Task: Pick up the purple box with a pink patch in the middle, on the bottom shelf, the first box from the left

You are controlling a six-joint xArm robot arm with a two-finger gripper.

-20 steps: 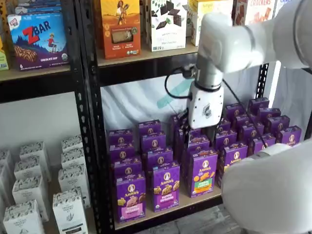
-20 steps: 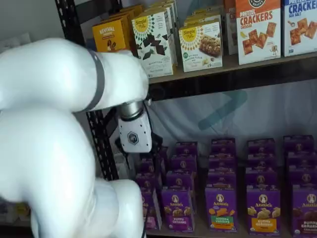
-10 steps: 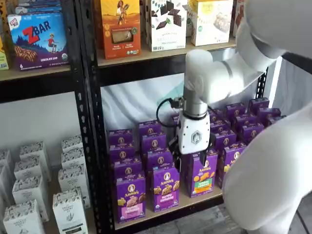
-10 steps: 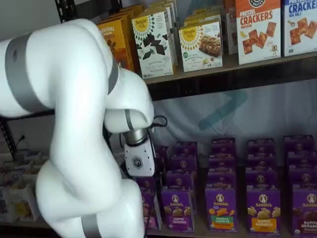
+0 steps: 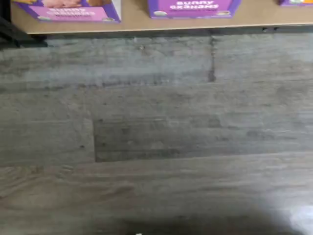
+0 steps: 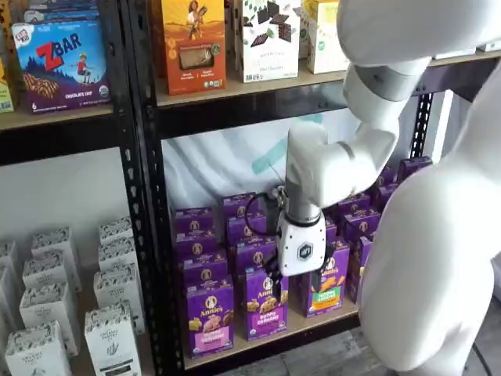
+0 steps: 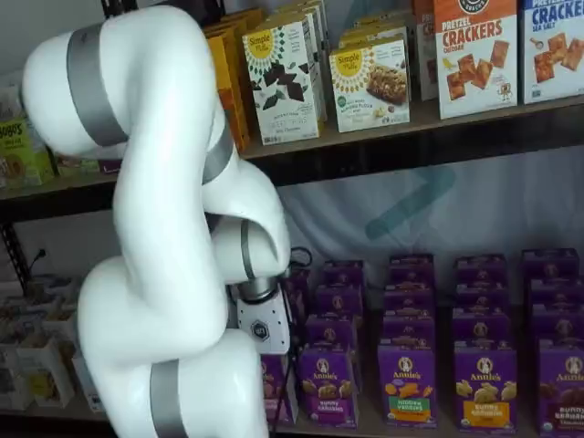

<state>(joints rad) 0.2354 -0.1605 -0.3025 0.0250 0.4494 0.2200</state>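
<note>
1. While the white arm bends low before the bottom shelf (image 6: 313,323), the pincer (image 6: 300,274) hangs at the front row of purple cartons; its fingers are hidden, so whether anything is gripped cannot be told, though nothing seems to be held.
2. Front row in a shelf view: three cartons show clear of the arm, with more rows behind, partly covered.
3. Standing at the left end of that row, the purple box (image 6: 209,317) with the pink band is upright and apart from the pincer.
4. Next to it stands a purple-banded carton (image 6: 266,304), then a green-banded carton (image 6: 327,283).
5. Looking down, the wrist view shows the grey wood floor (image 5: 156,137) and the shelf's front edge with the box's pink band.
</note>
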